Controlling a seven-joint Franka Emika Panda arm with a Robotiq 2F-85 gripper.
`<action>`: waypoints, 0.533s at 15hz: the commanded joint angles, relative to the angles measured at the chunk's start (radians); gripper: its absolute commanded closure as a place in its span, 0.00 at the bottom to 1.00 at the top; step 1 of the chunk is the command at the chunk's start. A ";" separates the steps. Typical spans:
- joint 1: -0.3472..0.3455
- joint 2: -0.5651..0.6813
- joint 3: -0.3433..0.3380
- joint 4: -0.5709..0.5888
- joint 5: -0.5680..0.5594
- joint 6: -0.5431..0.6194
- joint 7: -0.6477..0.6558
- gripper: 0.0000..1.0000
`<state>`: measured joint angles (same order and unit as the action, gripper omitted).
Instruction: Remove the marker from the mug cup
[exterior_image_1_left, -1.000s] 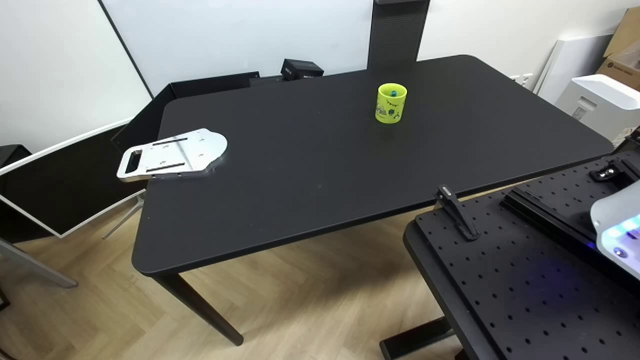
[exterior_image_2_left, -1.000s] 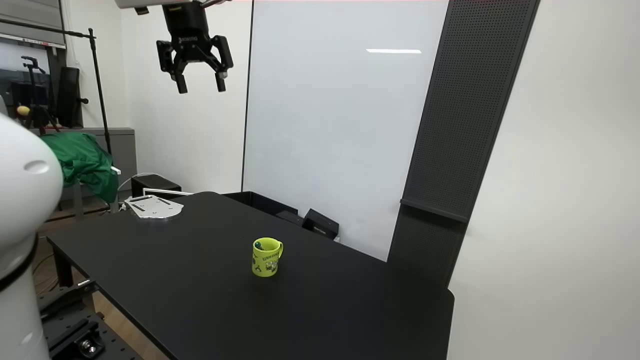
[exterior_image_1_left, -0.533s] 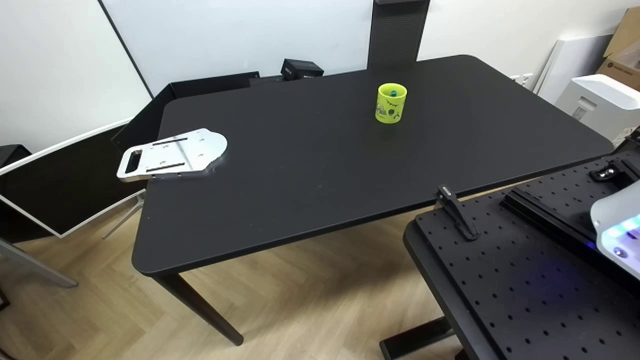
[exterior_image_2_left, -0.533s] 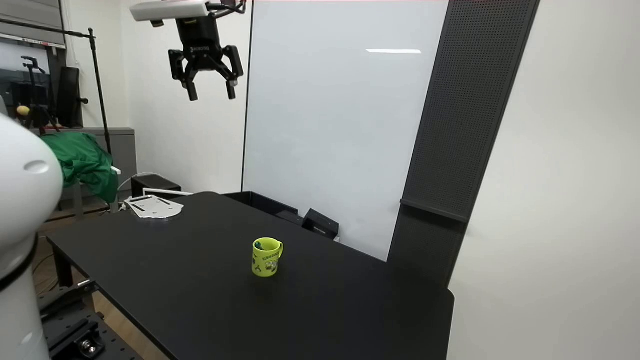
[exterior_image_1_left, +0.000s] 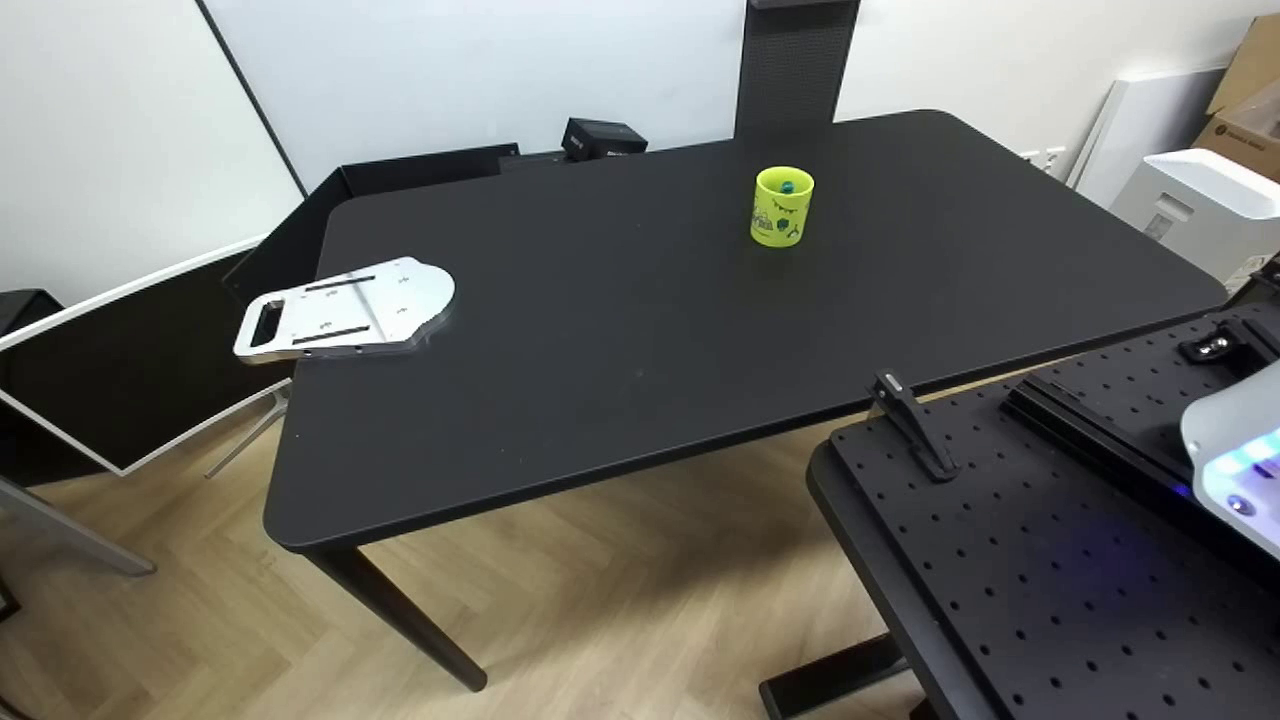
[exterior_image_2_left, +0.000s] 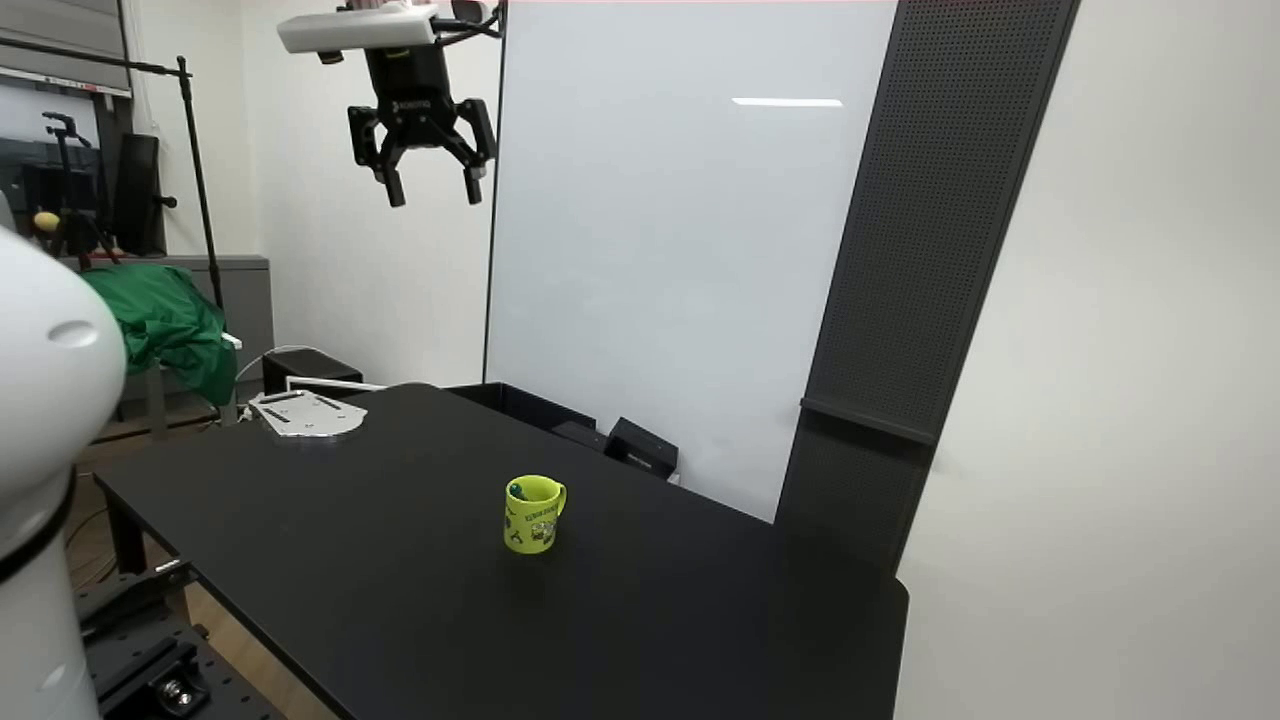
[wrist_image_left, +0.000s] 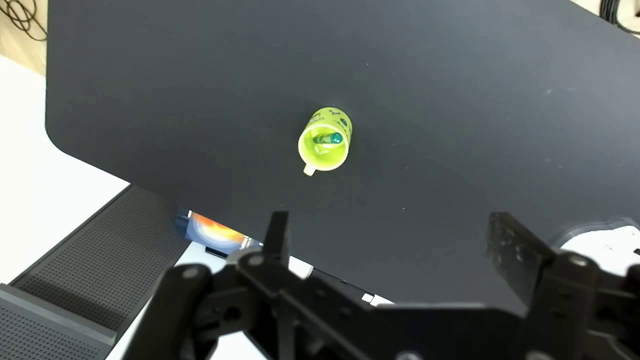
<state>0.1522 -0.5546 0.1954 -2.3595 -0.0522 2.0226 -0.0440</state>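
Note:
The yellow-green mug cup (exterior_image_1_left: 772, 222) stands upright on the black table in both exterior views (exterior_image_2_left: 529, 530). The marker (exterior_image_2_left: 517, 491) leans inside it, with its dark green end near the rim; that end also shows in an exterior view (exterior_image_1_left: 787, 187). In the wrist view the mug cup (wrist_image_left: 326, 160) is above the middle, and the marker (wrist_image_left: 327, 138) lies slanted inside it. My gripper (exterior_image_2_left: 435, 202) hangs high above the table, pointing down, well apart from the mug. In the wrist view its fingers (wrist_image_left: 390, 220) are wide apart with nothing between them.
A flat white-and-grey plate (exterior_image_1_left: 370, 305) lies at one table end, partly over the edge. The black table (exterior_image_1_left: 600, 330) stands beside a perforated base (exterior_image_1_left: 1020, 560). A whiteboard (exterior_image_2_left: 680, 250) and black boxes (exterior_image_2_left: 640, 448) are behind the table.
In an exterior view my gripper has moved down and to the right, slowing in the last half second. Its fingers stay apart. The mug cup and marker have not moved.

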 joint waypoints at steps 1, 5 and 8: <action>0.012 0.000 -0.015 -0.004 -0.016 0.018 -0.012 0.00; -0.025 0.143 -0.023 0.037 -0.060 0.150 -0.001 0.00; -0.018 0.139 -0.030 0.009 -0.049 0.169 -0.002 0.00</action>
<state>0.1249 -0.4153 0.1735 -2.3522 -0.0964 2.1945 -0.0495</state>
